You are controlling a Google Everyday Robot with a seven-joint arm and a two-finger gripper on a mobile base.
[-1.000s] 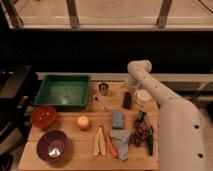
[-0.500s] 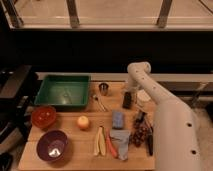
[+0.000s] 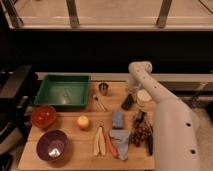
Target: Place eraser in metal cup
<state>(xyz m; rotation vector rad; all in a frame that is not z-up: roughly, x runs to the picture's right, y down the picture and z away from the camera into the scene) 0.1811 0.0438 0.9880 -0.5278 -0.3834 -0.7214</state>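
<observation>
Gripper [image 3: 131,94] low at far end of eraser [image 3: 127,102], right of cup [image 3: 103,88]; clenched or released, cannot tell; eraser on table [image 3: 80,145], outside cup

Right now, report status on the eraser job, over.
Gripper low at the eraser, beside the metal cup. Eraser not yet in the cup. White container close beside the gripper.

Elevated view down onto table [image 3: 80,142]

eraser [image 3: 127,102] black | metal cup [image 3: 103,88] silver | tray [image 3: 50,95] green (plain) | bowl [image 3: 42,149] purple
</observation>
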